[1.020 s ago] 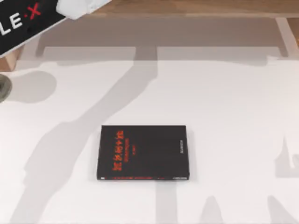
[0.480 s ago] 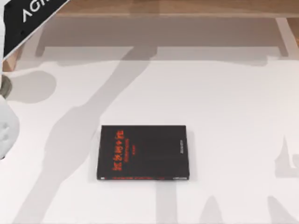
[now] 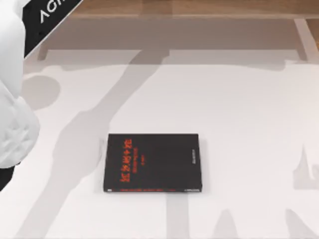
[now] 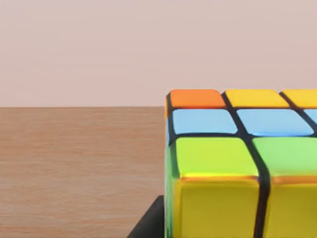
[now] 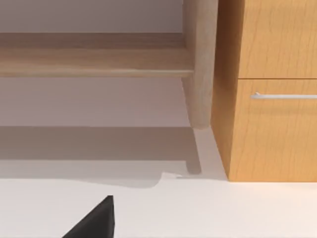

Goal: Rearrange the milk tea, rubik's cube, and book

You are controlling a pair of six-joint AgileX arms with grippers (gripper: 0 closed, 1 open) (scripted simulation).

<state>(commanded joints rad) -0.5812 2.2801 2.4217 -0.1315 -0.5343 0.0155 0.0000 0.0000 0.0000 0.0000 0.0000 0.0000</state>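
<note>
The rubik's cube (image 4: 237, 163) looms close in the left wrist view, with yellow, green, light-blue and orange squares. A dark fingertip (image 4: 148, 223) of my left gripper lies against its side, and the gripper is shut on the cube. My left arm (image 3: 12, 114) hangs over the table's far left edge in the top view. A dark part of my right gripper (image 5: 94, 220) sits low over the white table in the right wrist view. The milk tea is out of view.
A black book with red characters (image 3: 152, 162) lies flat in the middle of the white table (image 3: 249, 109). A wooden shelf rail (image 3: 189, 10) runs along the back. A wooden cabinet with a metal handle (image 5: 270, 99) stands beside a shelf leg (image 5: 198, 64).
My left arm has swung down along the left edge of the top view, and its white body now covers the grey round thing seen there before. The black book has not moved.
</note>
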